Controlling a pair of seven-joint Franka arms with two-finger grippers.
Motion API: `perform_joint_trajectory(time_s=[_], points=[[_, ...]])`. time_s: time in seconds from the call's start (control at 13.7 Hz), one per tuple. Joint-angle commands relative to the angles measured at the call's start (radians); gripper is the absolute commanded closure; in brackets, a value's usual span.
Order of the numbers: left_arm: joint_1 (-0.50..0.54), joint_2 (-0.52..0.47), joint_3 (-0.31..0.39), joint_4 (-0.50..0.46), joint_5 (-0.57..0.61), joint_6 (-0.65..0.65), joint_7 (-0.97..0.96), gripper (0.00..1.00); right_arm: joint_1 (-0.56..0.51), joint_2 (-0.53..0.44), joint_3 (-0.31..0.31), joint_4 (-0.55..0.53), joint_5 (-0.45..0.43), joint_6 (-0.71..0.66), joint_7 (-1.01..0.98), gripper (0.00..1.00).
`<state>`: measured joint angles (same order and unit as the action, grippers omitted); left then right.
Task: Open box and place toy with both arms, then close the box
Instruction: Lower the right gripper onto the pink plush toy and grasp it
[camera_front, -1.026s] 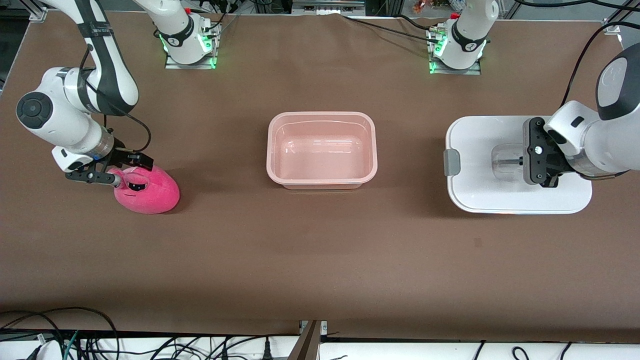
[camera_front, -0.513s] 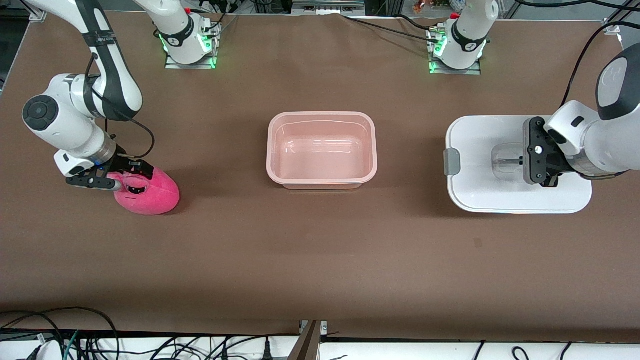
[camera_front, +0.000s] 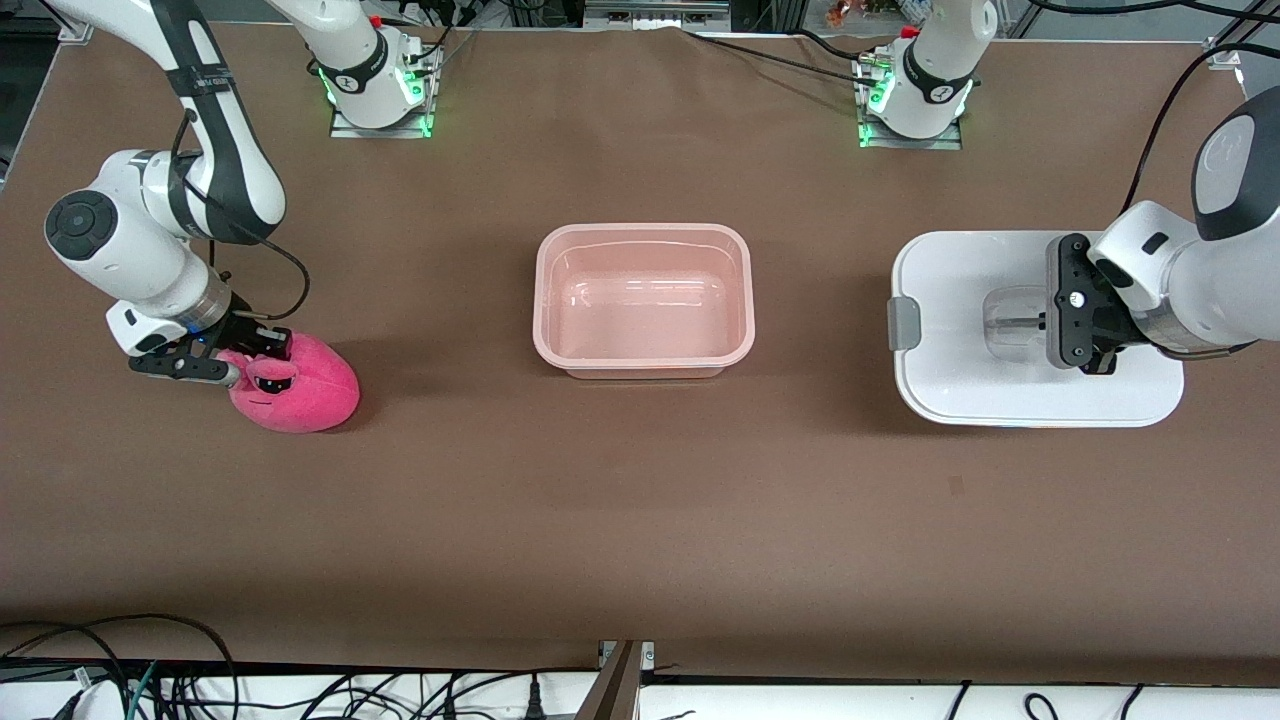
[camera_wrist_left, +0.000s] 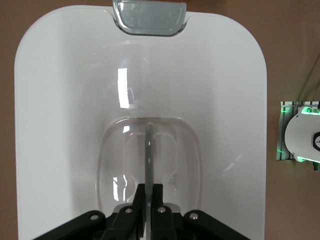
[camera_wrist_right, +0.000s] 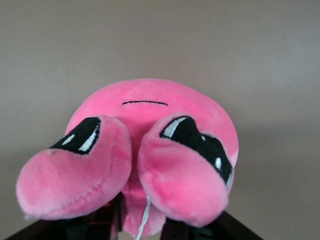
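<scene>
No legible text, label, brand, number or sign in any view. Right arm (camera_front: 215, 120) carries a dark band with small pale marks, too small to read. Round marks on both arm bases, near the green lights, likewise unreadable.

fuzzy plush toy (camera_front: 295, 393), glossy translucent plastic box (camera_front: 643, 300), smooth white lid (camera_front: 950, 330)

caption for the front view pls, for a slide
Right pincer closing on the pink toy; left pincer shut on the lid handle, open box between them.
</scene>
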<state>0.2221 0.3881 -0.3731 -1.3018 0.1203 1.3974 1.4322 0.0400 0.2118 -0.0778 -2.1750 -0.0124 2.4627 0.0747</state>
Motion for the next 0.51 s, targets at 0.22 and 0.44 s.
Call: perform_joint_trajectory(time_s=[0.22, 0.44], points=[[0.005, -0.006, -0.006, 0.006, 0.009, -0.014, 0.025, 1.0, -0.009, -0.017, 0.007, 0.006, -0.018, 0.001, 0.001, 1.0], [0.005, -0.006, -0.006, 0.007, 0.009, -0.014, 0.025, 1.0, -0.008, -0.071, 0.015, 0.078, -0.012, -0.185, 0.01, 1.0]])
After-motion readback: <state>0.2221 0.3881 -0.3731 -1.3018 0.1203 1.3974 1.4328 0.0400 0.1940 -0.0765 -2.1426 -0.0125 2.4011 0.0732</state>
